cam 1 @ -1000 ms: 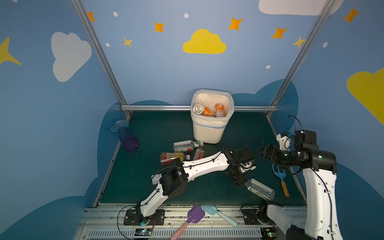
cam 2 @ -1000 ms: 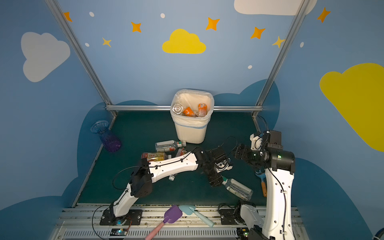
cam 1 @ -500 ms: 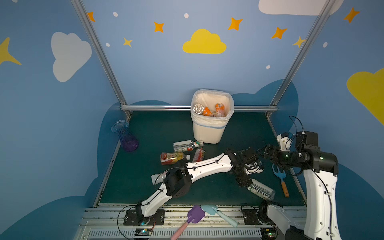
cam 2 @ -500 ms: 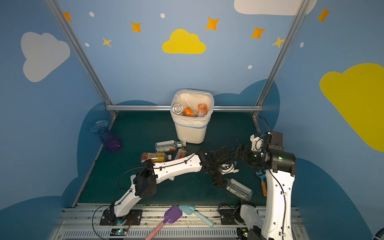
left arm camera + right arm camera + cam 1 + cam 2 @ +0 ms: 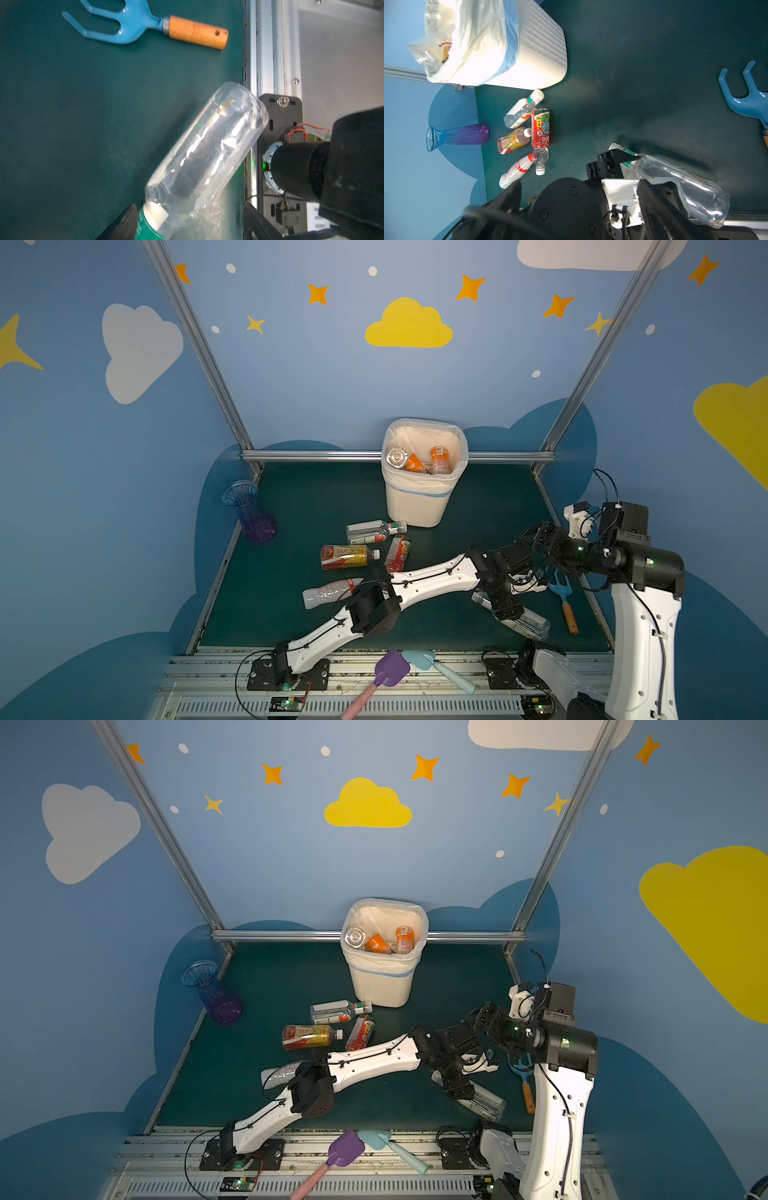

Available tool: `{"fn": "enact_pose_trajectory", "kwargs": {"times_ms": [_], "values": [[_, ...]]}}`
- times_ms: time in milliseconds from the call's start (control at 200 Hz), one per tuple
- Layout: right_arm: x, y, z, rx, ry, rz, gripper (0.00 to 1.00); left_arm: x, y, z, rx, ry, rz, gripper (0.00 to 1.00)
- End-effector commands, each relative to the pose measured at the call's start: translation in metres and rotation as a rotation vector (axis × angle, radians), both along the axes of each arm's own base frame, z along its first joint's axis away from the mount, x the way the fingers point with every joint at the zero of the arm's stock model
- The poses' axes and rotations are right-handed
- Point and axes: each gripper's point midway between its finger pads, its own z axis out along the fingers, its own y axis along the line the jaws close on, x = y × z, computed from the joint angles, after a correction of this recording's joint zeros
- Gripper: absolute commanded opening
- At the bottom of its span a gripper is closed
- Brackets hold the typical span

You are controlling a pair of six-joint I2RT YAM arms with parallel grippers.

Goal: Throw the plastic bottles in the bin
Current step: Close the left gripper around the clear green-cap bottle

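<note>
A clear plastic bottle (image 5: 528, 623) (image 5: 485, 1103) (image 5: 207, 149) (image 5: 685, 182) with a green label lies at the mat's front right. My left gripper (image 5: 509, 611) (image 5: 459, 1088) (image 5: 189, 224) reaches across and stands open astride its neck end, one finger (image 5: 124, 225) beside the label. My right gripper (image 5: 534, 539) (image 5: 482, 1017) (image 5: 581, 197) hovers open above the left wrist, holding nothing. Several more bottles (image 5: 345, 556) (image 5: 539, 128) lie mid-mat. The bin (image 5: 417, 506) (image 5: 382, 986) (image 5: 533, 52) at the back holds orange-labelled bottles (image 5: 438, 458).
A blue garden fork (image 5: 561, 597) (image 5: 128, 27) (image 5: 749, 97) with a wooden handle lies just right of the clear bottle. A purple-blue vase (image 5: 251, 514) stands at the left wall. A purple shovel (image 5: 390, 668) and a light-blue one (image 5: 424, 659) rest on the front rail.
My left gripper has moved right and toward the front, coming down over the clear bottle's neck end. The right arm has drawn back slightly to the right.
</note>
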Motion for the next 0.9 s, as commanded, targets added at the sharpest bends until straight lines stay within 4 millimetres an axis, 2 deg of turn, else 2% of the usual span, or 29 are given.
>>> {"fn": "enact_pose_trajectory", "kwargs": {"times_ms": [0,280,601,891], "values": [[-0.002,0.016,0.022,0.068,-0.071,0.055,0.88,-0.01,-0.005,-0.025,0.035,0.026,-0.027,0.8],[-0.005,0.02,0.021,0.075,-0.057,0.07,0.88,-0.027,0.005,-0.047,0.101,0.058,-0.094,0.81],[-0.006,0.019,0.032,0.074,-0.082,0.046,0.88,-0.025,-0.001,-0.055,0.1,0.052,-0.093,0.81],[-0.014,-0.012,0.053,-0.106,-0.124,-0.08,0.89,-0.023,0.003,-0.069,0.133,0.032,-0.087,0.8]]}}
